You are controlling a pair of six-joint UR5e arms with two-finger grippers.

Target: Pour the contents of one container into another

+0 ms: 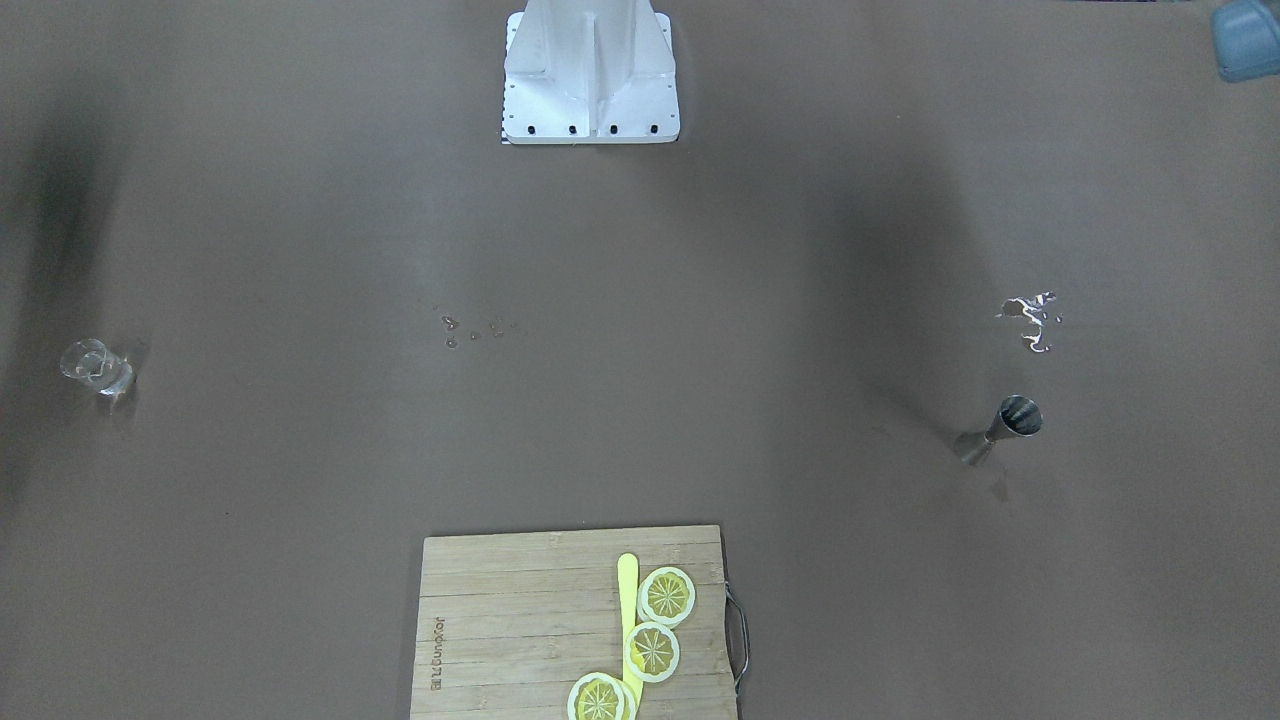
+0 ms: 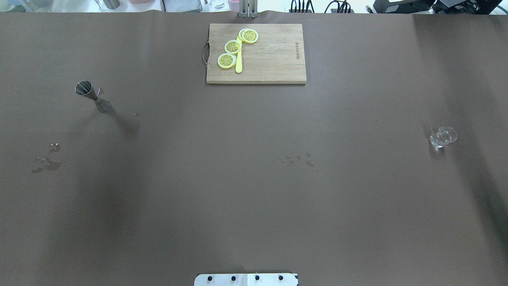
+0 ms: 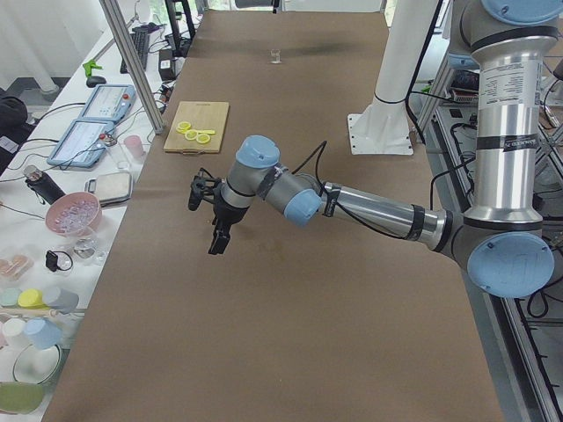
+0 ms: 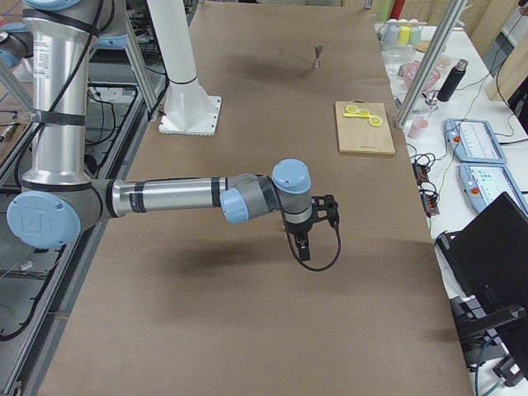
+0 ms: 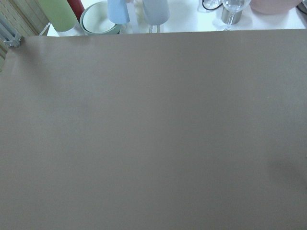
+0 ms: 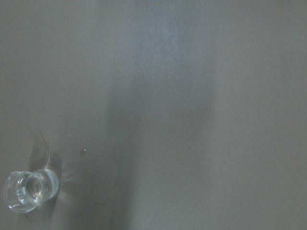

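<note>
Jigger (image 2: 89, 95) upper left, shot glass (image 2: 442, 138) mid right, overhead view. L gripper (image 3: 217, 239), R gripper (image 4: 304, 247): empty, open or closed cannot tell.

The left arm (image 3: 378, 211) runs nearly level from its elbow, its upper link standing upright behind. The left wrist (image 3: 259, 158) turns downward, so the left gripper (image 3: 215, 248) points down at a slant with its fingertips hanging clear of the surface below them. The right arm (image 4: 165, 196) mirrors this pose: forearm stretched out level, right wrist (image 4: 290, 177) bent down, right gripper (image 4: 304, 252) aimed down and apart from the surface under its jaws. From these side views the spacing of either pair of jaws cannot be judged.
</note>
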